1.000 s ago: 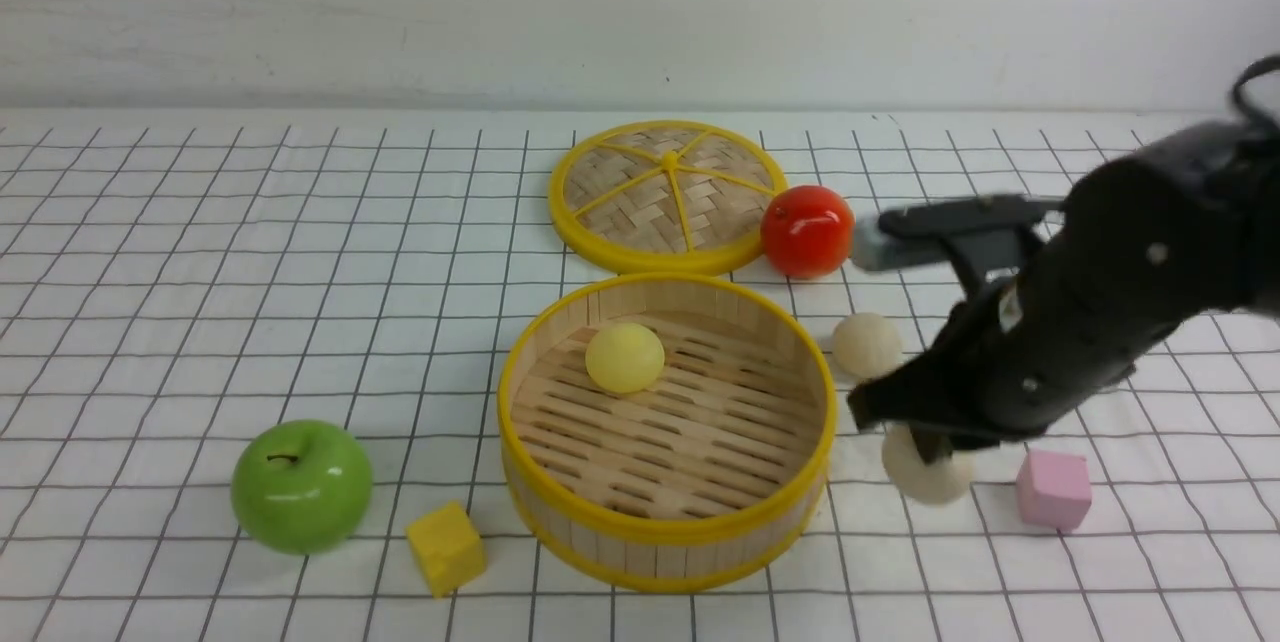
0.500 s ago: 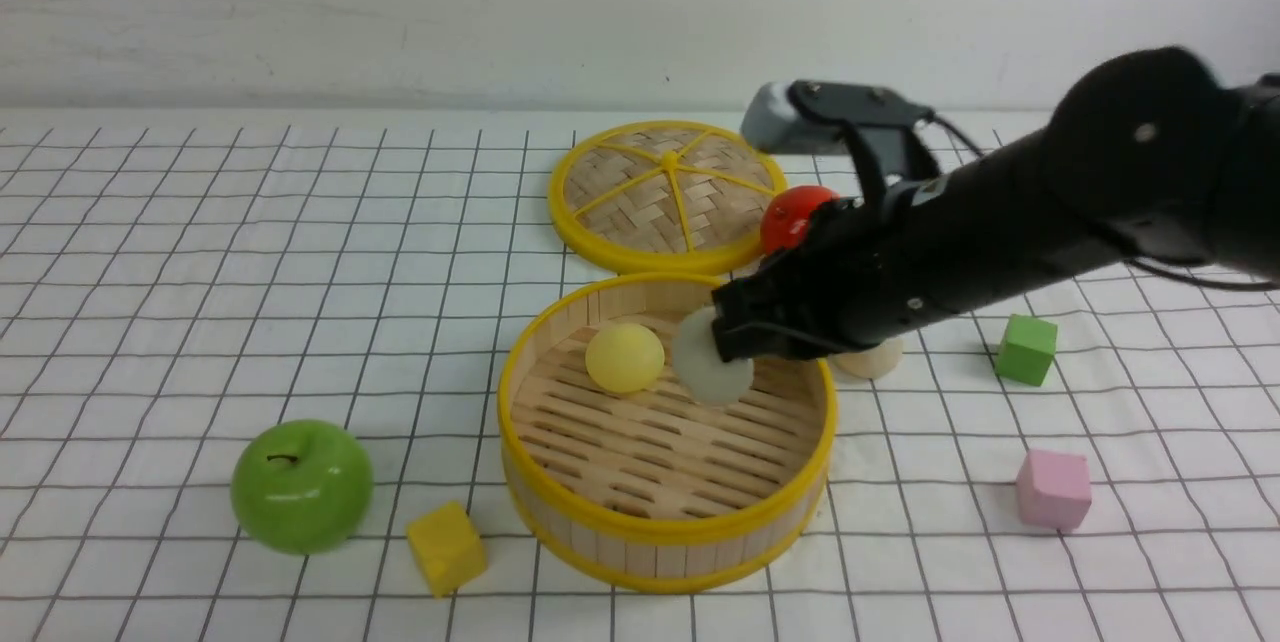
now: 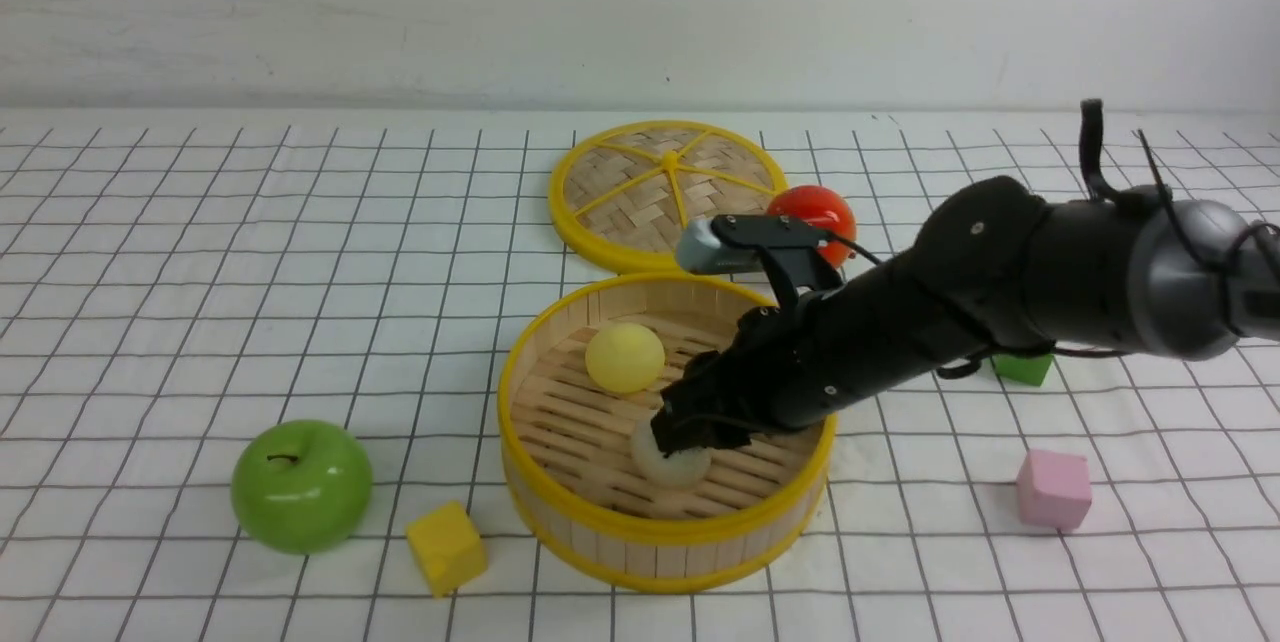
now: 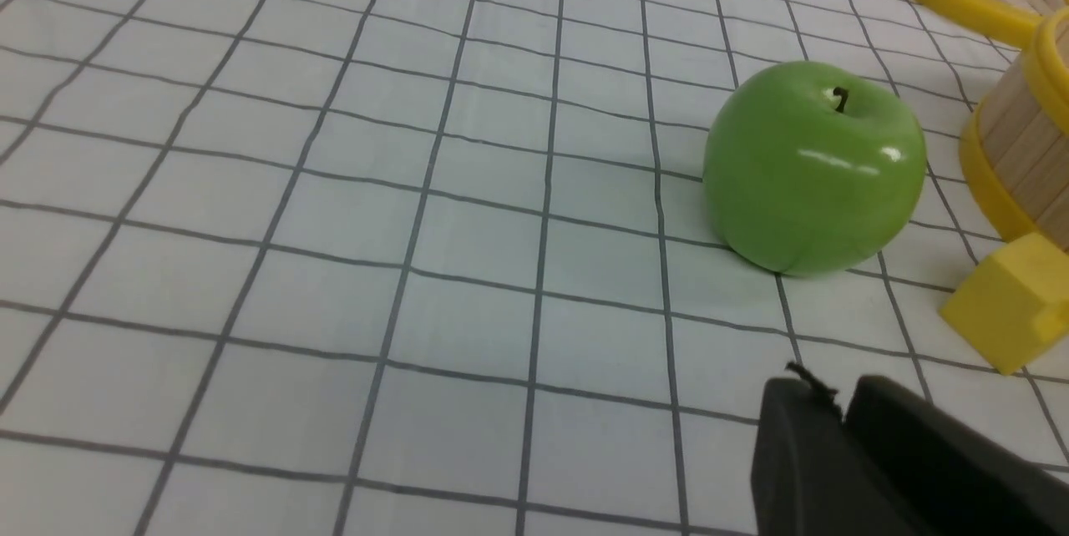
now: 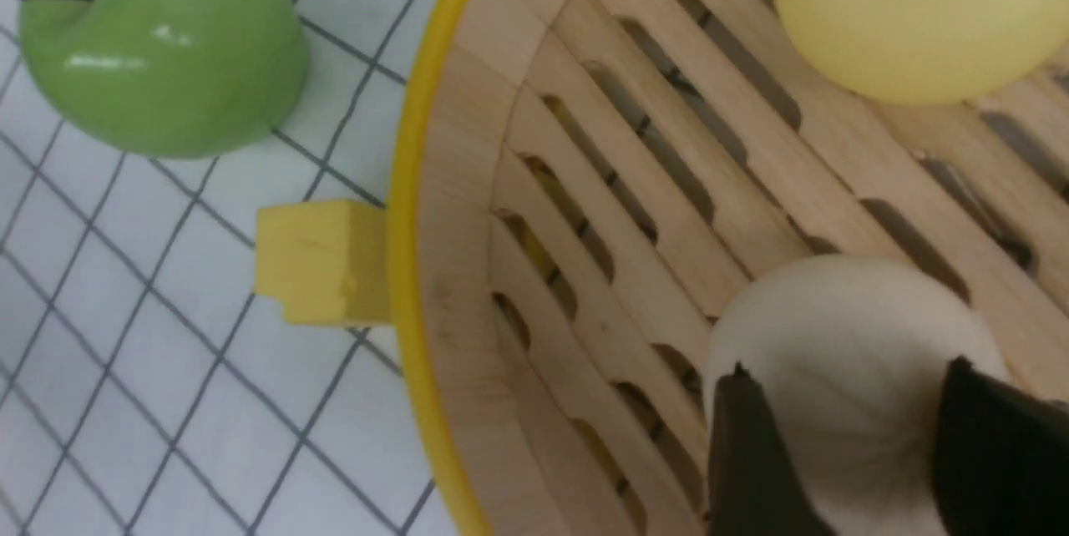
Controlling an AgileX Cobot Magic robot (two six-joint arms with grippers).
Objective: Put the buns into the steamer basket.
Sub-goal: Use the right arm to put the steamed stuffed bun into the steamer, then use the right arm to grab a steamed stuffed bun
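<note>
Above the slatted floor of the steamer basket, the right claw stood spread at a cream-beige bun, its tips angled down toward the basket's middle. The right wrist view showed the gap between the fingers, which the front view hid. The pale yellow bun sat apart on the same floor. From the right side, the dark arm reached across the rim, partly covering the red apple and green cube. Only the left wrist view caught the left claw, cut off and too dark to tell whether parted.
</note>
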